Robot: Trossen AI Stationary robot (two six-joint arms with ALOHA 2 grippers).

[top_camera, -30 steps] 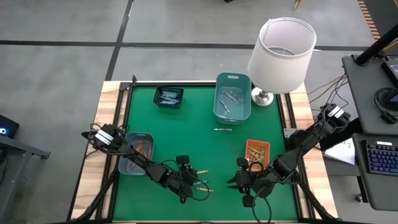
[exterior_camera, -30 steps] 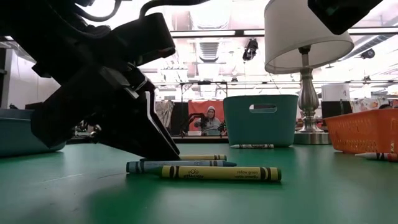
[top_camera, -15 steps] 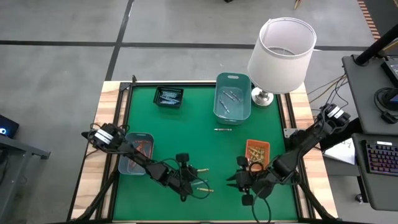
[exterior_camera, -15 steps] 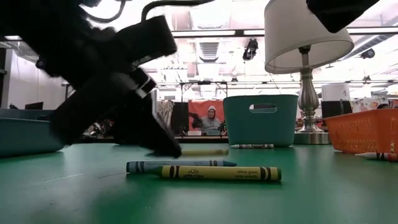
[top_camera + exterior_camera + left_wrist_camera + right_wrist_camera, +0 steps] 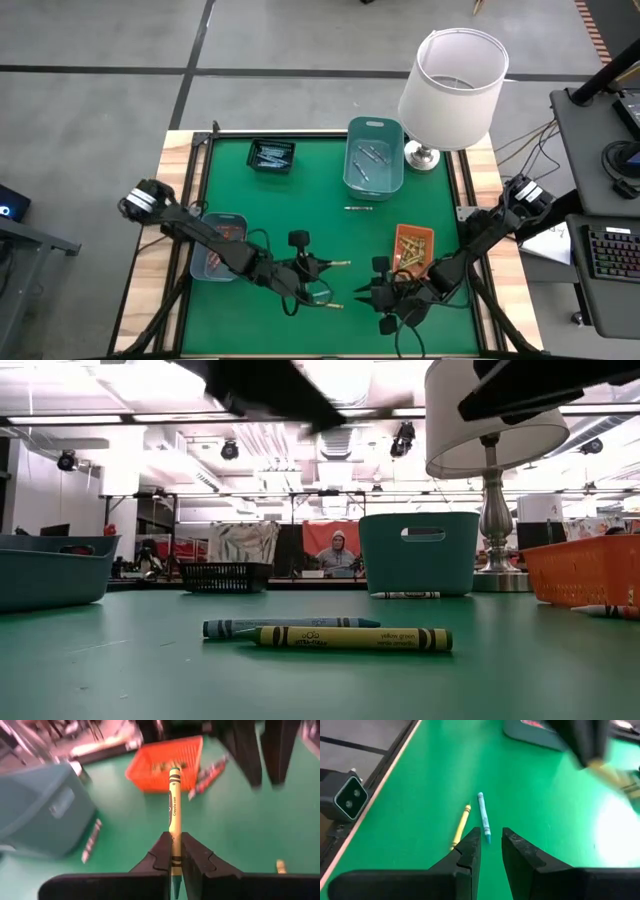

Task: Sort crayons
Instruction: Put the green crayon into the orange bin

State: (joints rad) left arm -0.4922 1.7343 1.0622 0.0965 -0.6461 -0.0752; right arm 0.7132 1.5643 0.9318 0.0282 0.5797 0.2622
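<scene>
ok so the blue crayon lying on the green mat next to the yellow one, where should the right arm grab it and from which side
Probably mid-length, coming straight down from above. The blue crayon lies flat on the green mat, so only its long sides offer a grip. Turn the jaws across its length; the yellow-green crayon angles in close at one end, so the middle leaves more room on that side.

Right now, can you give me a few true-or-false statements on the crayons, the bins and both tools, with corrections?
1. The left tool is shut on a yellow-green paper-wrapped crayon. True.
2. That crayon lies on the green table mat. False: the tool holds it clear of the mat.
3. A blue crayon and a yellow crayon lie side by side on the mat. True.
4. The right tool grips the blue crayon. False: its fingers are apart above the mat, holding nothing.
5. The orange mesh basket is empty. False: crayons lie inside it.
</scene>
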